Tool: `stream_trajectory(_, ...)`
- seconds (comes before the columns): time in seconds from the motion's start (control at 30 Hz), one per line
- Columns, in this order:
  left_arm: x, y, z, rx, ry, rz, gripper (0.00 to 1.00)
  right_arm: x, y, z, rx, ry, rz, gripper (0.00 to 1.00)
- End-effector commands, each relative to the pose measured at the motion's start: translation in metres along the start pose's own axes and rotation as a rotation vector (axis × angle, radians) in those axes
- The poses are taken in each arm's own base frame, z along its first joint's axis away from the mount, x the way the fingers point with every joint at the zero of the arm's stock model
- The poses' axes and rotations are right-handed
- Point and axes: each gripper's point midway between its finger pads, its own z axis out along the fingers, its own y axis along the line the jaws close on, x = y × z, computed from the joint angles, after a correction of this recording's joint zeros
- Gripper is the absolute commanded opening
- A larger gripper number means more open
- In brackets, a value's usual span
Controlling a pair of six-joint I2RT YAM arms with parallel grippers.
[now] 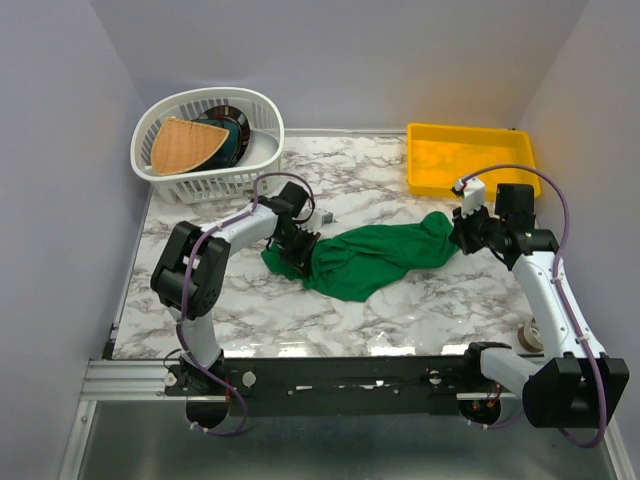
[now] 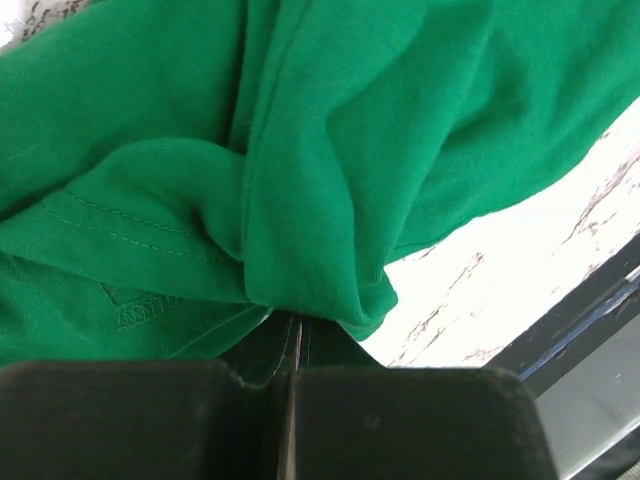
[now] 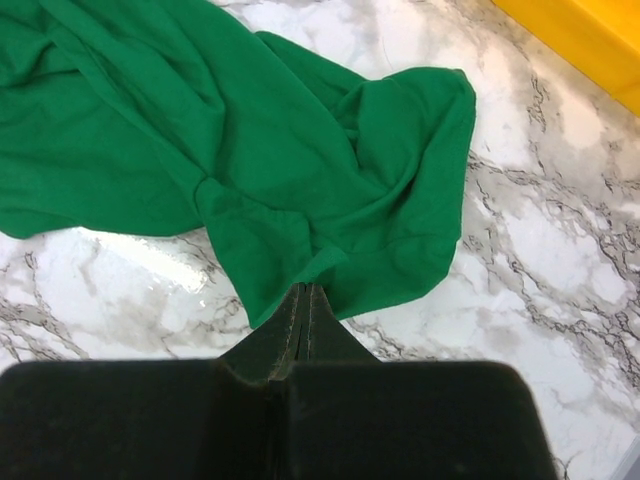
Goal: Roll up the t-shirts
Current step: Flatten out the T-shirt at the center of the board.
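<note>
I note white marble-patterned table point(image 1: 430, 310). Green t-shirt point(image 1: 380, 258) lies crumpled mid-table, stretched left to right. White basket point(image 1: 205, 185) stands at far left corner. Yellow tray point(image 1: 470, 160) sits at far right corner, apart from t-shirt. Small grey item point(image 1: 326, 216) just beyond t-shirt; I cannot identify it.

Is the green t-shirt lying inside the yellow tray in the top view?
No, the t-shirt lies crumpled on the marble table, well apart from the yellow tray at the far right corner.
</note>
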Motion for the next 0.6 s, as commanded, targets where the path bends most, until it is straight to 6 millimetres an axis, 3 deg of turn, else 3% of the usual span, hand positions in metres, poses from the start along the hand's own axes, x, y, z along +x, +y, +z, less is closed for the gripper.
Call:
stream_trajectory(0.0, -0.002, -0.008, -0.025, 0.003, -0.016, 0.059, 0.0, -0.007, -0.003, -0.002, 0.009, -0.03, 0.01, 0.0)
stream_trajectory(0.13, -0.011, -0.001, -0.07, -0.064, -0.09, 0.12, 0.0, -0.032, -0.016, -0.007, 0.061, -0.078, 0.006, 0.0)
stream_trajectory(0.27, -0.032, 0.018, -0.129, -0.176, -0.244, 0.172, 0.0, -0.083, -0.044, -0.026, 0.183, -0.198, -0.021, 0.0)
stream_trajectory(0.4, -0.066, 0.033, -0.2, -0.343, -0.462, 0.238, 0.0, -0.136, -0.077, -0.06, 0.354, -0.337, -0.026, 0.0)
stream_trajectory(0.47, -0.078, 0.04, -0.242, -0.457, -0.582, 0.248, 0.0, -0.166, -0.099, -0.088, 0.484, -0.434, -0.014, 0.0)
stream_trajectory(0.5, -0.092, 0.038, -0.266, -0.506, -0.668, 0.273, 0.0, -0.176, -0.105, -0.098, 0.521, -0.468, -0.012, 0.01)
stream_trajectory(0.57, -0.1, 0.033, -0.308, -0.598, -0.792, 0.291, 0.0, -0.208, -0.116, -0.126, 0.588, -0.566, -0.017, 0.0)
